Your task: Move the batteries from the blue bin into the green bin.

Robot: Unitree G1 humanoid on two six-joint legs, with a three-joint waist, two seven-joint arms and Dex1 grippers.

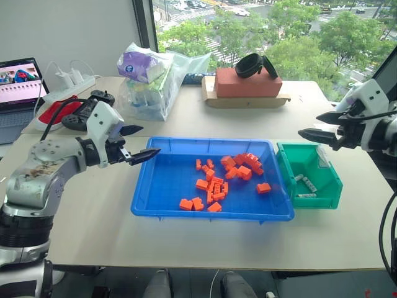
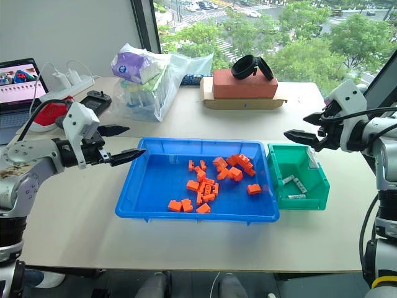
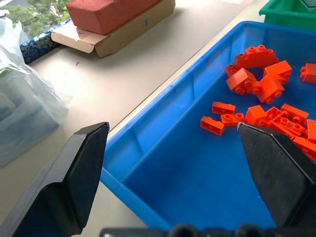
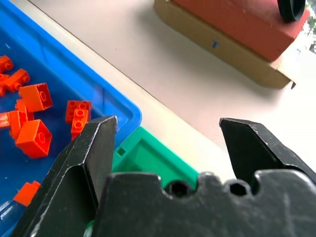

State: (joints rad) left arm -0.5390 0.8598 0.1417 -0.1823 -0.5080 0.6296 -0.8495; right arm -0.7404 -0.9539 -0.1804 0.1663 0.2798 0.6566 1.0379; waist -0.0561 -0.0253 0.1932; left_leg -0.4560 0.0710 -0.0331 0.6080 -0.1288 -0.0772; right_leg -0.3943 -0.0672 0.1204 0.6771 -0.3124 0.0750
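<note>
Batteries (image 1: 305, 185), the small silver-grey metal cylinders, are lying at the bottom of the small deep green plastic bin (image 1: 329, 189), three or so of them, loosely side by side with their long axes pointing different ways. Looking into the wide shallow bright-blue plastic tray (image 1: 161, 186), I'm seeing orange plastic building blocks (image 1: 217, 183) scattered from centre towards two o'clock and no silver cylinder among them, so by my reading the tray is looking emptied of batteries, though one tucked under a block can't be ruled out.

The right pincer (image 1: 317, 127) is hanging in the air at about twelve o'clock of the green bin, above its far rim and pointing toward nine o'clock. Its two black fingers are spread wide and gripping nothing. That puts the batteries below and toward six o'clock of it, and the right arm is clearly the nearer one to them.

The left pincer (image 1: 141, 142) is hovering at the blue tray's ten o'clock corner, aiming toward three o'clock across the tray, fingers likewise splayed apart and empty, touching neither rim nor block. Both bins are sitting just beside each other on the pale table (image 1: 93, 236).
</note>
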